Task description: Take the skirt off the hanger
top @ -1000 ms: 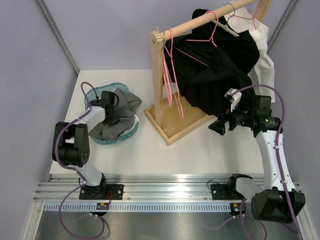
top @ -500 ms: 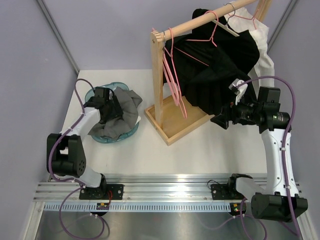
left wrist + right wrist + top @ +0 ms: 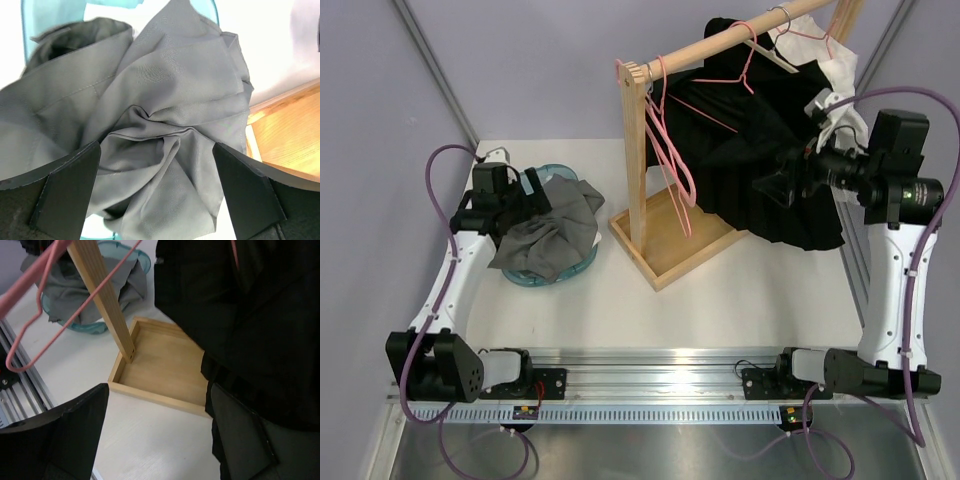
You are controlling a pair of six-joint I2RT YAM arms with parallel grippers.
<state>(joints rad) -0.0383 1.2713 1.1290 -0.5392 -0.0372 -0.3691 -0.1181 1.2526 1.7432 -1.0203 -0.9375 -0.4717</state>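
TOP: black skirt (image 3: 760, 150) is seen hung on pink hanger (image 3: 720, 80), right gripper (image 3: 772, 185) just beside it | LEFT WRIST: left gripper (image 3: 157, 190) found spread, empty, over grey cloth (image 3: 165, 90) | RIGHT WRIST: fingers parted, nothing held; skirt judged light, limp, best pinched at waistband.

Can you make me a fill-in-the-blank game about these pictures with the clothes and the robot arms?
1. The cloth in the teal basin is ____.
2. The empty hangers on the wooden rack are ____.
3. The skirt hanging from the rack is ____.
4. The left gripper and right gripper both stand ____.
Missing words: gray, pink, black, open.
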